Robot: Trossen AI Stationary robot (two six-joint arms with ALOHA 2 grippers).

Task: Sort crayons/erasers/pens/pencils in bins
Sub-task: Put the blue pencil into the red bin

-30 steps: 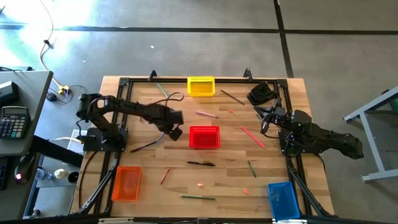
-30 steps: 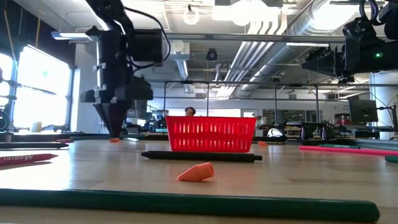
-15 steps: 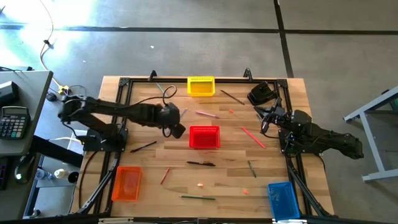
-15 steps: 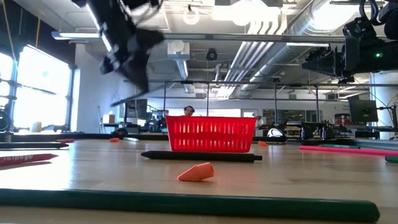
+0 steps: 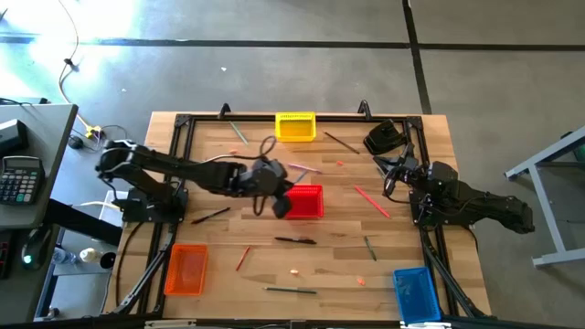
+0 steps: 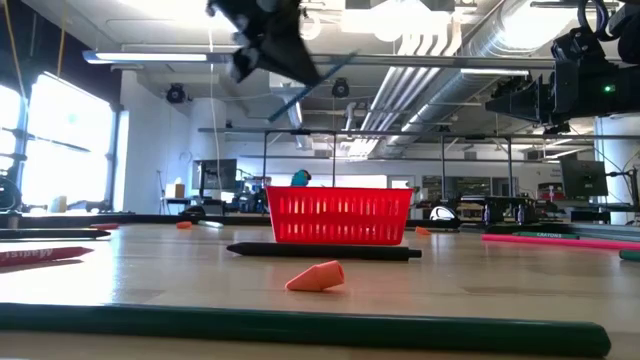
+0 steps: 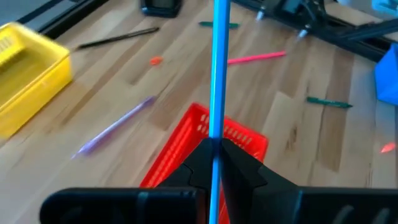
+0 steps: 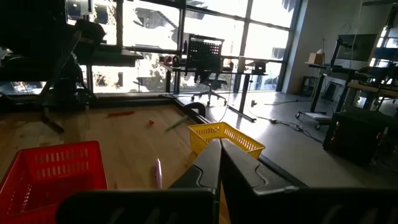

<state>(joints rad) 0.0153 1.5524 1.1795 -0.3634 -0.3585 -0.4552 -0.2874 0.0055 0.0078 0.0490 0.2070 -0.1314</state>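
Wooden table [image 5: 219, 242] planks carry four bins: yellow bin [image 5: 295, 126] at 12 o'clock, red bin [image 5: 305, 201] at centre, orange bin [image 5: 186, 269] at 8 o'clock, blue bin [image 5: 415, 292] at 5 o'clock; no contents can be made out. A blue pencil [image 7: 218, 68] is clamped by the left gripper [image 5: 279, 203] above the red bin's 9 o'clock edge. The right gripper [image 5: 391, 180], closed and empty, is parked at 3 o'clock.

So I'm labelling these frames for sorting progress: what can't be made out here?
- Red bin: its near-left corner is covered by the left claw in the high view; its mesh wall hides the inside in the low view.
- Blue pencil: its lower end is hidden between the claw's fingers in the left wrist view.
- Blue bin: cut off by the picture's bottom edge in the high view.
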